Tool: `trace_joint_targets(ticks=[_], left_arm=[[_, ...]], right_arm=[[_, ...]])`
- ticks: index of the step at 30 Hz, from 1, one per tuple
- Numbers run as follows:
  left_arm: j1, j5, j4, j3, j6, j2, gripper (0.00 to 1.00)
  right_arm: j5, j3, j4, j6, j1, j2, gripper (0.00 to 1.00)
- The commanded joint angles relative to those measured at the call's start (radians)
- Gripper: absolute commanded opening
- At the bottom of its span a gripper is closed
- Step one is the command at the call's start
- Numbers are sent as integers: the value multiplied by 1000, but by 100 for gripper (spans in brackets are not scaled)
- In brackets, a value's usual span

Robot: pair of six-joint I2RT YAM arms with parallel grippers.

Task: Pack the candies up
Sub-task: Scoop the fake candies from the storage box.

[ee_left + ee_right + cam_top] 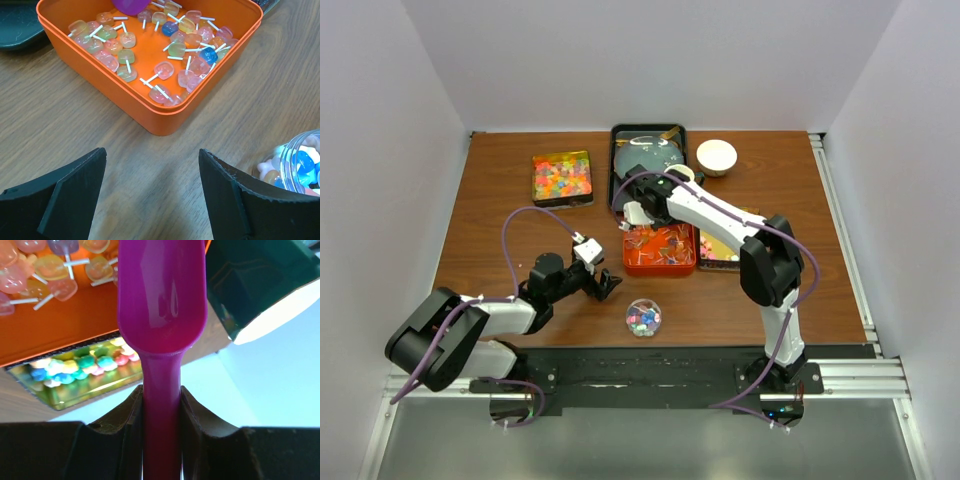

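Purple scoop [161, 300] clamped by its handle in the right gripper [161, 400], jaws closed tight on the shaft. The scoop's long axis runs straight out from the fingers, bowl leading, handle toward the wrist. Target: the candies [175, 50], pale pink, green, yellow and blue pieces on short white sticks, lie loose on the floor of the orange tray [150, 107], thickest toward its far corner as the left wrist sees it. The scoop's bowl shows at the tray's far rim in that view, just above or among the pieces; contact cannot be told. So the candies lie beside the scoop's bowl, off to its left in the right wrist view, and the right arm is plainly the nearer one. The likely move is a sideways, downward push toward the candies to load the bowl. Left gripper [152, 192] hangs low over the wooden table [60, 115], jaws spread wide and holding nothing, facing the tray's near corner but apart from it. Small clear jar [300, 165] sits just to that gripper's right, some coloured sweets already inside, no lid visible on it. A gold-walled tin [75, 372] of brighter candies lies beside the tray in the right wrist view.
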Motion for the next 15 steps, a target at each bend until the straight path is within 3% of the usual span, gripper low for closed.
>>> trace_joint_targets(ticks=[1,8,15], left_arm=[[-6,10,73,-20,-3,-4,79],[-6,15,69,-20,-3,-10,79],[-5,15,59,-24,-1,-22,78]], right_arm=[[52,-26,139,-79,28,-14,0],[-10,-117,245,-160,105,-37,0],[-58,-206,236,-200,140,-114,0]])
